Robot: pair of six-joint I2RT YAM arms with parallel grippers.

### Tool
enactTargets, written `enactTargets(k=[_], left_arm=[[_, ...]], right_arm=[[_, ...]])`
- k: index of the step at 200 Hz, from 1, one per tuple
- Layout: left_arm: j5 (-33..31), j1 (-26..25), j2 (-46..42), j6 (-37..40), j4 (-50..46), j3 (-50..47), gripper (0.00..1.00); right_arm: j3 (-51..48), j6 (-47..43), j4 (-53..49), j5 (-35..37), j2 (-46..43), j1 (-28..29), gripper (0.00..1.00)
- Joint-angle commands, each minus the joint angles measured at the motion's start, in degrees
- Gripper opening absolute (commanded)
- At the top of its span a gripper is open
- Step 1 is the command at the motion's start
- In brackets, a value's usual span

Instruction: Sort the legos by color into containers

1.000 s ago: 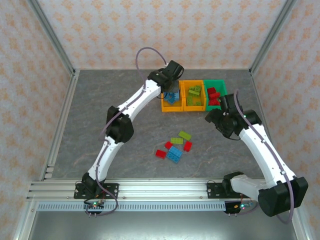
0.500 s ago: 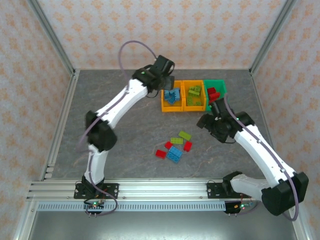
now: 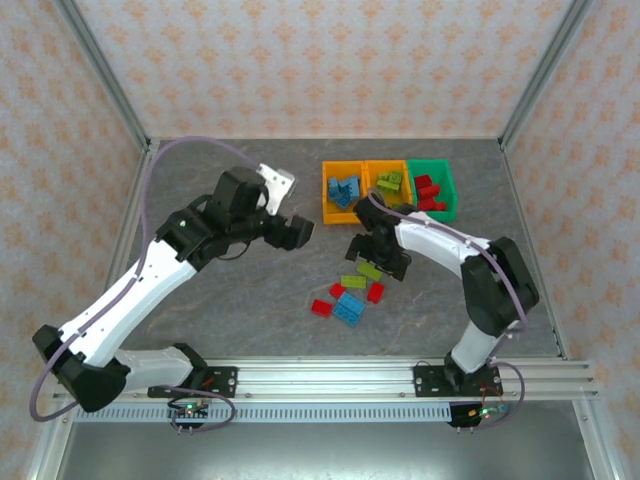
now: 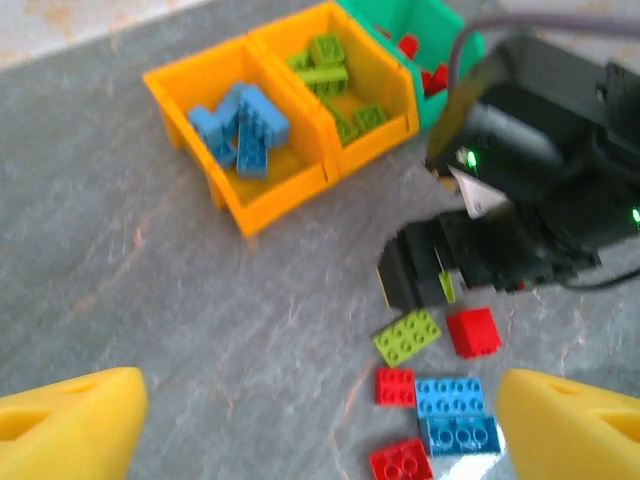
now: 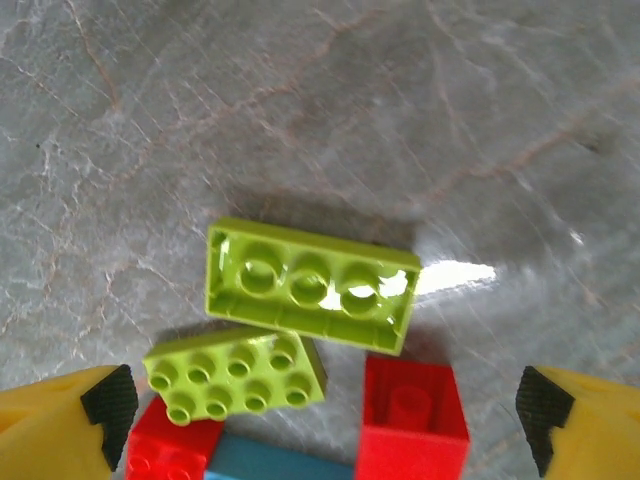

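Brightness: all three views are bright and evenly lit, with saturated colours.
Glare: a white patch on the counter [image 5: 455, 275], right of centre in the right wrist view.
Shadows: soft and short, with a dim smudge along the upper edge of the upturned lime brick [image 5: 310, 285].
Blur: the left wrist view is soft throughout. The right arm [image 4: 540, 190] is smeared at upper right.
Out of focus: the yellow fingers [image 4: 70, 425] of the left gripper [image 4: 320, 425], in the lower corners.
Sharpness: the right wrist view is crisp at centre and the top view is clear.

Grey marbled tabletop [image 3: 250, 300], patterned walls [image 3: 330, 70], alu rail [image 3: 330, 378] at front.
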Motion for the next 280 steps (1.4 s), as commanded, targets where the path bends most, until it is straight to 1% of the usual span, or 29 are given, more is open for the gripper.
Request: enactTargets(k=[1,18,40,66,92,101,109,127,144,156,170,180,199,213,221,256,280], left_arm=[[0.48,-0.11,-4.19,5.18,-1.33,-3.09,0.96],[0.25,-0.1,-6.31,6.99,-0.99,-5.73,0.96],[0.84,-0.1,-8.42,9.08,-0.81,-8.23,0.96],[1.27,-0.04,-9.29,10.57,-1.21,-9.69,0.96],[1.23,-0.11,-8.61,11.16,-1.04,-9.79,0.96],[1.27,-0.11,-8.21,11.03,-0.52,-9.7,0.96],[1.43,-0.11,-7.74,10.86,-0.07,-9.63,0.96],[1.95,-0.11,-6.64,10.44,0.43,-9.13,0.96],[2.13,-0.11,-5.66,10.08,0.26,-8.64,0.96],[2.21,-0.11,-5.31,9.89,0.25,-8.64,0.96],[2.22,-0.11,-5.16,9.62,0.41,-8.88,0.96],[2.27,-0.11,-5.1,9.5,0.45,-8.99,0.96],[2.36,-0.11,-5.24,9.18,0.6,-9.34,0.96],[2.22,-0.11,-5.33,9.09,0.45,-9.6,0.96],[2.15,-0.11,-5.49,9.11,0.28,-9.74,0.96],[2.64,-0.11,-6.87,8.24,1.1,-11.16,0.96],[6.17,-0.11,-8.5,8.87,2.42,-12.32,0.98]], right_arm=[[2.57,-1.8,1.89,-0.75,4.48,0.21,0.99],[3.5,-1.43,1.64,-2.36,7.96,0.32,0.93],[4.02,-0.02,0.61,-1.1,9.9,0.5,0.79],[3.34,1.53,-0.94,1.35,9.56,0.45,0.66],[2.65,2.03,-0.85,2.6,7.53,0.45,0.59],[2.74,1.93,-1.06,3.22,7.08,0.45,0.59],[3.22,1.61,-1.65,3.68,6.98,0.45,0.62],[4.95,1.11,-4.5,6.23,7.01,0.45,0.8],[6.15,0.19,-6.78,10.02,6.71,0.32,0.93],[6.69,-1.45,-7.01,10.71,6.7,-0.11,0.97],[7.12,-4.55,-6.17,10.2,7.04,-0.63,1.0],[7.26,-7.34,-5.59,9.76,7.68,-0.75,1.0],[6.67,-11.93,-2.97,6.66,9.11,-0.9,1.0],[6.38,-13.02,-2.49,5.79,10.24,-1.05,0.97],[6.03,-13.46,-2.22,5.84,10.58,-1.04,0.93],[4.58,-14.06,-1.63,5.27,10.32,-1.0,0.72],[4.12,-13.69,-2.05,6.95,7.4,-1.04,0.64]])
